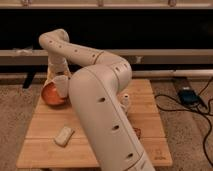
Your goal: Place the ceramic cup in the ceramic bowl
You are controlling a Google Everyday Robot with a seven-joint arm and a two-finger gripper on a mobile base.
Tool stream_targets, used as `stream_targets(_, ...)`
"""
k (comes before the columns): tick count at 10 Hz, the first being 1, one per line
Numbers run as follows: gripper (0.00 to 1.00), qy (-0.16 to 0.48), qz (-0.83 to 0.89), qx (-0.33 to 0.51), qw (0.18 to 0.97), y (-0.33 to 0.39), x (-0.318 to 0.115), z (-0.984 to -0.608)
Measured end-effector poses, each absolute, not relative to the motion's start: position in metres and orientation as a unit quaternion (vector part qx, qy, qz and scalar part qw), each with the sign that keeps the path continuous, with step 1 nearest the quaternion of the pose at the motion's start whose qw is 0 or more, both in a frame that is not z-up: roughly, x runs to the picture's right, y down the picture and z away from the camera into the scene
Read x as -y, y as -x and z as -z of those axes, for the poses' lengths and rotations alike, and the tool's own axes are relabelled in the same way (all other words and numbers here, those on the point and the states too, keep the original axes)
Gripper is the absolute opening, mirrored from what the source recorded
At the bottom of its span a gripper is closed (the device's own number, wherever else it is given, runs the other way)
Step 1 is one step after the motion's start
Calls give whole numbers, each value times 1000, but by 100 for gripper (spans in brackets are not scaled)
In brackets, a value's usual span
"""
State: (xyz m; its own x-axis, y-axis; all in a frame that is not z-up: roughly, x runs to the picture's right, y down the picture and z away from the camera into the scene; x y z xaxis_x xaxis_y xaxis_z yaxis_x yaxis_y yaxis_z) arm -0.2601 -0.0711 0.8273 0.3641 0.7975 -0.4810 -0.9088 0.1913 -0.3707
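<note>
Camera view. The arm (100, 95) reaches from the lower foreground up and to the left, folding back down over the far-left corner of the counter (50, 125). This routing puts the wrist directly above the bowl (51, 93), which sits at that corner, partly hidden behind the arm.

The gripper (60, 75) hangs just above the bowl, pointing down. The cup (61, 85) is upright directly beneath it, over the bowl's right half. Whether the gripper has hold of the cup or has let go, and how far its jaws stand apart, cannot be told. Whether the cup's base touches the bowl's floor or is just clear of it also cannot be told.

The upright pose suits a straight vertical set-down; judged from this, the task is at or near the release step.

Right of the bowl, beyond the arm, a small white bottle (125, 100) stands. Below the bowl, near the counter's front edge, a pale flat object (64, 135) lies apart from everything else.
</note>
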Motion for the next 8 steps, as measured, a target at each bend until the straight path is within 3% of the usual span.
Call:
stream_targets(4,80,290,-576,-62,762,210,97,-780)
stream_targets(8,80,290,-574,-59,763,206,94,-772)
